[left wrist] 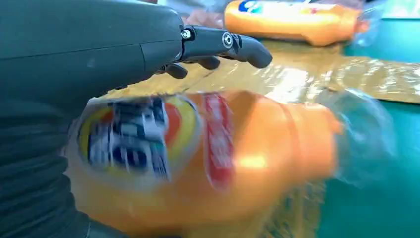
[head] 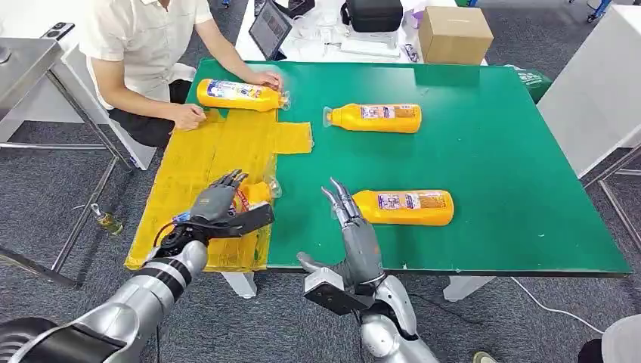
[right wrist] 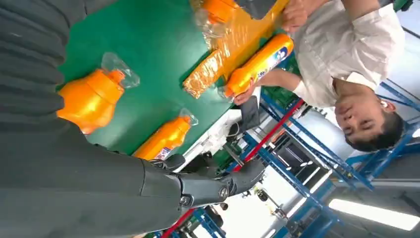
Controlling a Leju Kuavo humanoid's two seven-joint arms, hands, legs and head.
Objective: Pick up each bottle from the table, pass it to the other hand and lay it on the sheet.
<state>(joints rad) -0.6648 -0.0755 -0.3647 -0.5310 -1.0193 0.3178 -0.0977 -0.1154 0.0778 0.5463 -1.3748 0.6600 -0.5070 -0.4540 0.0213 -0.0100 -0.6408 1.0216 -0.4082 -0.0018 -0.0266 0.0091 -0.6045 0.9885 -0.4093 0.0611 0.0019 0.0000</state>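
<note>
The left hand (head: 219, 203) is open by an orange bottle (head: 257, 193) on the near part of the yellow sheet (head: 219, 151) on the green desk (head: 491, 151). The right hand (head: 354, 227) is spread, holding nothing, just left of a second bottle (head: 404, 207). A person (head: 143, 45) is touching a far bottle (head: 238, 94) on the sheet.

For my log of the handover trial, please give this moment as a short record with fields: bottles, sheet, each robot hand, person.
bottles on green table: two orange plastic bottles lying flat, one far, one near
bottles on sheet: one at the far end, touched by the person, and one on the near part
bottle in hand: none
sheet: yellow plastic sheet on the table's left side
left robot hand: holds nothing
right robot hand: holds nothing, fingers extended
person: seated at the far left corner
</note>
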